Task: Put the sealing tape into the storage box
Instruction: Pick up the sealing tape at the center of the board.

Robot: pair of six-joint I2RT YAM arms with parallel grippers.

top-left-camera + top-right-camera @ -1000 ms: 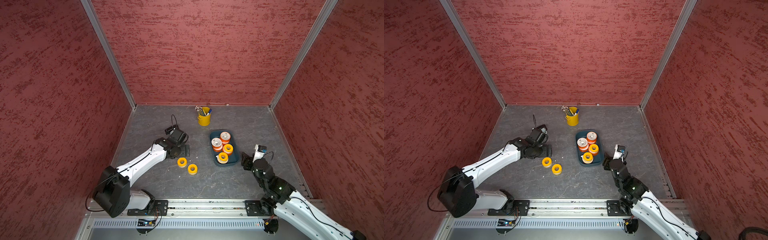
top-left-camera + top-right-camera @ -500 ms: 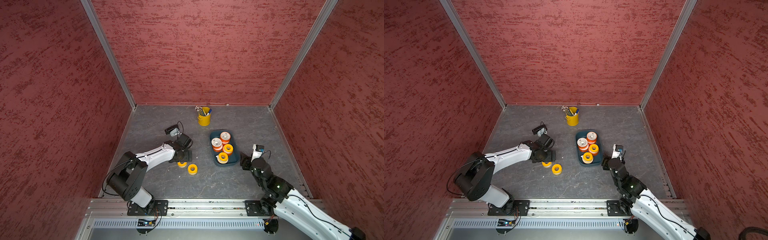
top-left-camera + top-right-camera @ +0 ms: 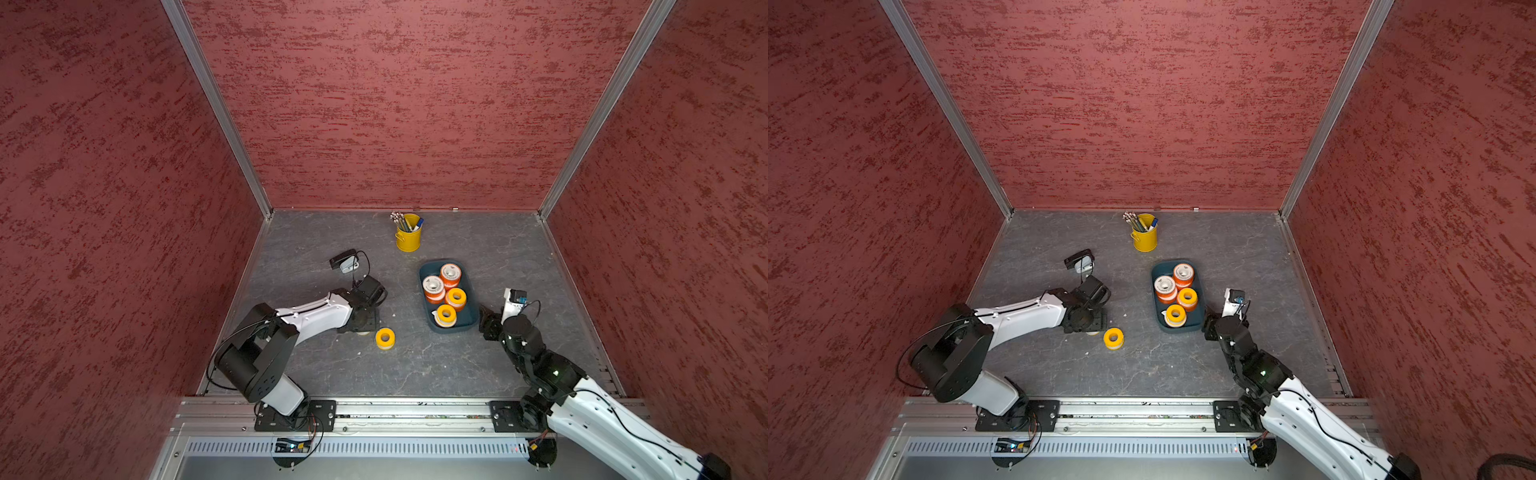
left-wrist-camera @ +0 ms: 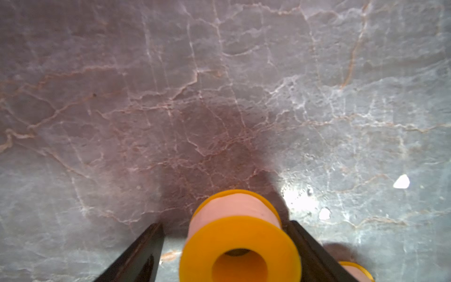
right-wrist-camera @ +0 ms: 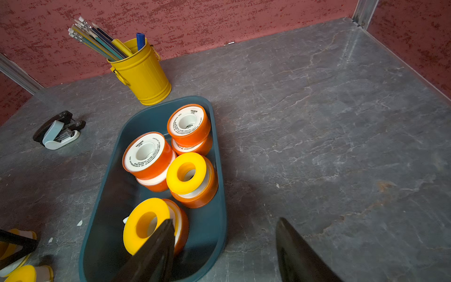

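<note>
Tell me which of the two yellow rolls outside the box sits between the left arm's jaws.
The hidden roll under the left arm, a jaw on each side. The exposed roll lies free, nearer the storage box.

Soft, even overhead light fills both top views. The left wrist view is hazy: a blurred yellow roll (image 4: pixel 240 246) casts a dark shadow on the table (image 4: pixel 97 122), beside white glare. The right wrist view is sharp.
</note>
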